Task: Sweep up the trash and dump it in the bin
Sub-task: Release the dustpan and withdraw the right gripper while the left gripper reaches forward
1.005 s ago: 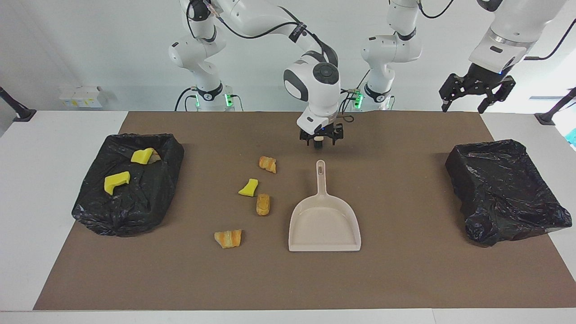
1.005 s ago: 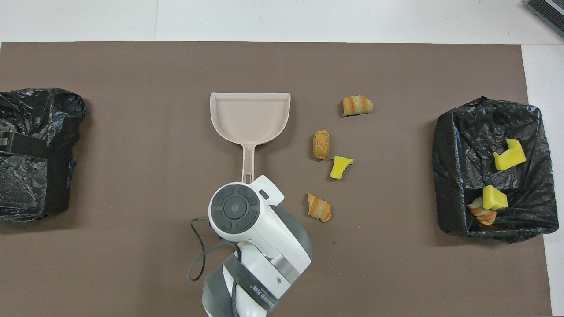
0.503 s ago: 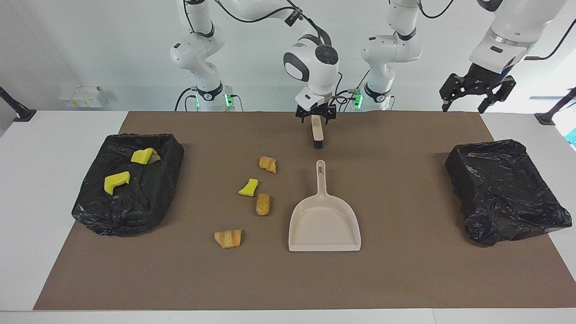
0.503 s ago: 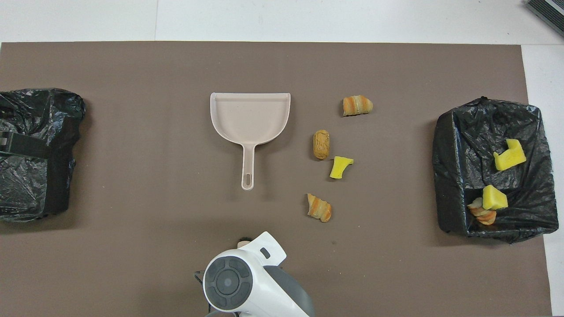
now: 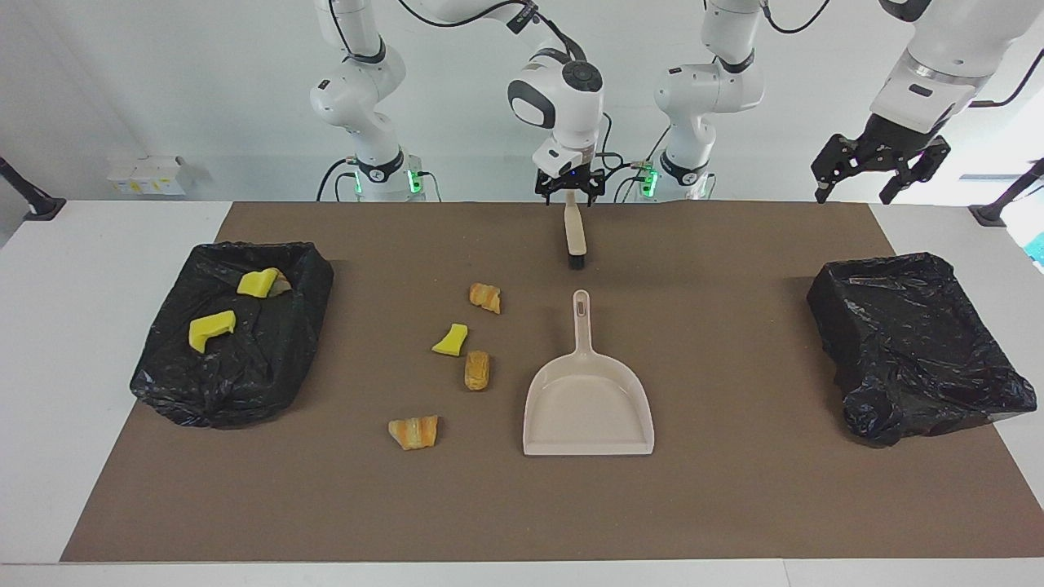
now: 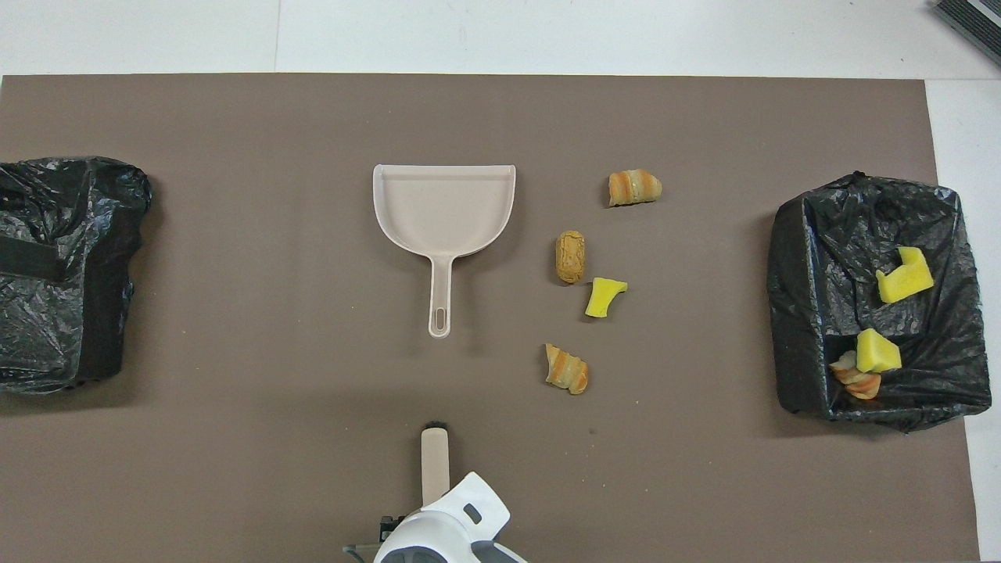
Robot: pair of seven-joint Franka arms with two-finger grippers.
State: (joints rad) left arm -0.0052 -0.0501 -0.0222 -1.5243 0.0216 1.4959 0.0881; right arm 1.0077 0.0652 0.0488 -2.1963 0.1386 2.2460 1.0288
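Several trash chunks lie on the brown mat beside the beige dustpan [image 5: 587, 408] [image 6: 444, 207]: bread pieces [image 5: 485, 297] [image 5: 477, 369] [image 5: 414, 432] and a yellow sponge scrap [image 5: 450, 340] [image 6: 604, 297]. The dustpan is empty. A beige brush [image 5: 576, 236] [image 6: 434, 461] lies on the mat, nearer to the robots than the dustpan's handle. My right gripper [image 5: 572, 194] is open, raised over the brush's handle end. The black-lined bin [image 5: 245, 383] [image 6: 798, 313] at the right arm's end holds two yellow scraps and a bread piece. My left gripper [image 5: 856, 189] waits open, high over the left arm's end.
A second black-lined bin [image 5: 913, 342] [image 6: 62, 313] stands empty at the left arm's end of the table. The brown mat [image 5: 734, 505] covers most of the white table.
My right gripper has drawn back toward the robots, leaving the brush on the mat. My left gripper has shifted slightly. Trash and dustpan have not moved.
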